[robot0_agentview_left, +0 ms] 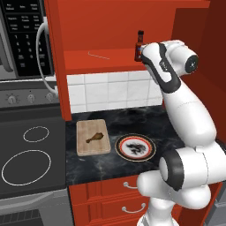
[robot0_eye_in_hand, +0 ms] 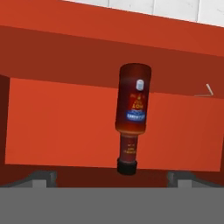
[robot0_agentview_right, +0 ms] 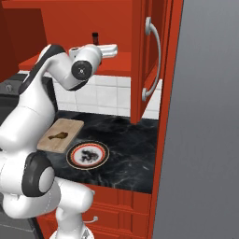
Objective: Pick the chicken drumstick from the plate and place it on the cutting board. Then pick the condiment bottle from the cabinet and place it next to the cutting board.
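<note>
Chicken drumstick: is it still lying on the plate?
No, the chicken drumstick lies on the cutting board, and the plate beside it holds nothing.

I am working in a home kitchen, computer-rendered. Straight ahead of my jaws is an open red-orange wall cabinet (robot0_agentview_left: 110,26) with a flat shelf, where a small hot-sauce bottle (robot0_eye_in_hand: 133,114) stands. Below my jaws runs a dark marble-patterned counter (robot0_agentview_left: 132,121) backed by white wall tiles (robot0_agentview_left: 110,90), with red drawers (robot0_agentview_left: 114,194) and silver handles beneath it. Down there lie a wooden cutting board (robot0_agentview_left: 92,137) and a round plate (robot0_agentview_left: 135,147). Off to my left sit a black glass stovetop (robot0_agentview_left: 31,154) with ring burners and a microwave (robot0_agentview_left: 24,37) above it.
</note>
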